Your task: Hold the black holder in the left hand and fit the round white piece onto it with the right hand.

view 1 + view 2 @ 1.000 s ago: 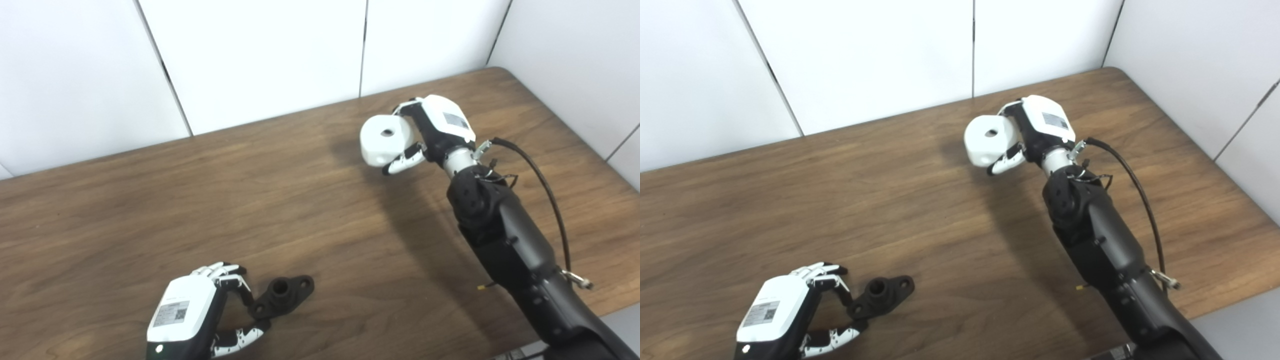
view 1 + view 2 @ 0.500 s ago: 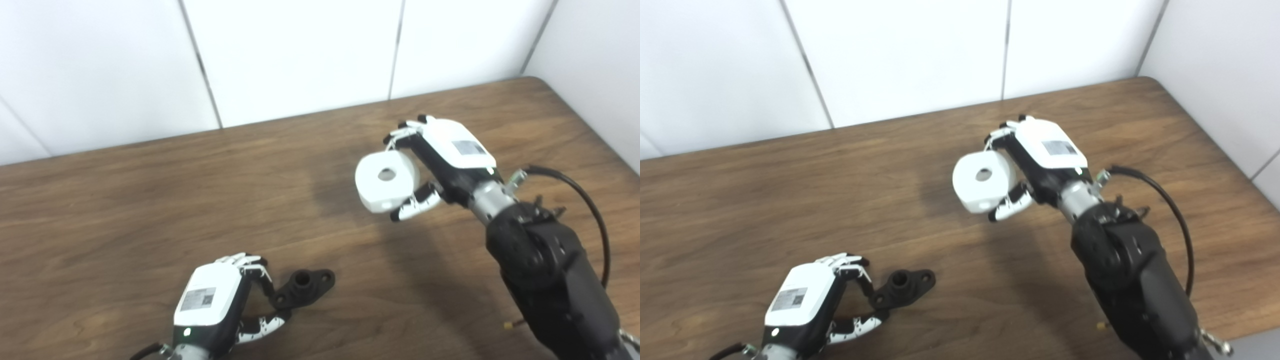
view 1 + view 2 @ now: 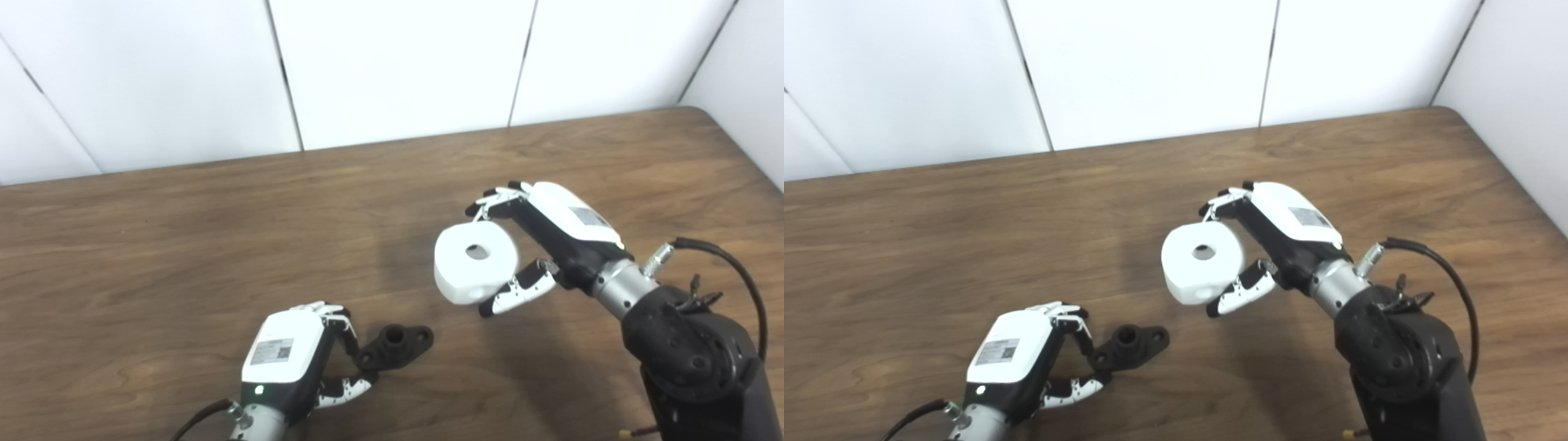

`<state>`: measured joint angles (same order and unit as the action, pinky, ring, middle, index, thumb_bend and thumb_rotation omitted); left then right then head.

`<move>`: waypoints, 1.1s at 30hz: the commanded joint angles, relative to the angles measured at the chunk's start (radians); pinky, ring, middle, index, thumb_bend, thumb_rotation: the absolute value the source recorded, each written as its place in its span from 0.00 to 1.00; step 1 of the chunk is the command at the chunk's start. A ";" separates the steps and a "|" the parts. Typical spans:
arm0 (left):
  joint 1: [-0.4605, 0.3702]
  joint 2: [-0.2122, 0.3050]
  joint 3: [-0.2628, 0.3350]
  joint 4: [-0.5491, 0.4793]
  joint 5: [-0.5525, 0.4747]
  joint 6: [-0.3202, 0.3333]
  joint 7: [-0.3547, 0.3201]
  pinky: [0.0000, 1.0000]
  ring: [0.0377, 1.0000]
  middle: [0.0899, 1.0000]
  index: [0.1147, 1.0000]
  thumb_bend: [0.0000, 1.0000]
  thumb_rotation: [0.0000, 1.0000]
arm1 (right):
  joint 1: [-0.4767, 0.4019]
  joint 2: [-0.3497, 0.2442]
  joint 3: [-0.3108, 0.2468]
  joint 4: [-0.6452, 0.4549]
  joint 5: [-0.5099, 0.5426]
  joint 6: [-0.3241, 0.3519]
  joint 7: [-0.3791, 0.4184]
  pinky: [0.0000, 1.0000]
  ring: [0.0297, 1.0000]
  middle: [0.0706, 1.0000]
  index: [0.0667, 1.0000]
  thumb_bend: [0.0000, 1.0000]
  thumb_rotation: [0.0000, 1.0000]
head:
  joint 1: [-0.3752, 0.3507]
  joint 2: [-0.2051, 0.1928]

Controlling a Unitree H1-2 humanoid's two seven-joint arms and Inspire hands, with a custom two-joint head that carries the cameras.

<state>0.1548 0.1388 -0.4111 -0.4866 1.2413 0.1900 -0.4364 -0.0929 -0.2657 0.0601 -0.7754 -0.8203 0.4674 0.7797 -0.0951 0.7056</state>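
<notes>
The black holder (image 3: 395, 348) lies on the wooden table (image 3: 184, 245) near the front, its short tube pointing up. My left hand (image 3: 288, 358) is at its left end, with fingers and thumb closed around that end flange. My right hand (image 3: 551, 242) is shut on the round white piece (image 3: 474, 262) and holds it in the air above the table. The piece's centre hole faces up and toward me. It hangs to the right of the holder and farther back, well apart from it.
White wall panels (image 3: 398, 61) stand along the table's far edge and right side. The table's right corner (image 3: 716, 113) is rounded. A black cable (image 3: 735, 269) loops off my right forearm.
The camera has shifted, so the whole picture moved. My right hand has brought the white piece nearer and slightly higher, closer to the holder. My left hand stays at the holder's end.
</notes>
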 commanded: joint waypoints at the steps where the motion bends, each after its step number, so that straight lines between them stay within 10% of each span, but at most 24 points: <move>1: 0.024 0.002 -0.032 0.074 0.027 0.018 -0.117 0.85 0.84 0.77 0.42 0.52 0.05 | -0.008 0.019 -0.024 -0.010 0.032 0.002 0.000 0.93 0.88 0.77 0.45 0.52 0.13 | 0.005 0.006; 15: 0.012 -0.009 -0.044 0.086 0.045 0.019 -0.123 0.84 0.84 0.77 0.42 0.52 0.05 | 0.018 0.139 -0.021 -0.009 0.051 0.001 0.038 0.84 0.90 0.78 0.45 0.52 0.13 | 0.016 0.024; 33: 0.006 -0.023 -0.053 0.082 0.064 0.035 -0.152 0.86 0.85 0.78 0.42 0.52 0.05 | 0.074 0.093 0.139 0.015 0.001 -0.068 -0.082 1.00 0.93 0.80 0.45 0.52 0.13 | 0.018 0.036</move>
<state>0.1295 0.1100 -0.4374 -0.4848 1.2980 0.2191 -0.4845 -0.0024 -0.1660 0.1950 -0.7473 -0.8140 0.4369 0.7316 -0.0767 0.7409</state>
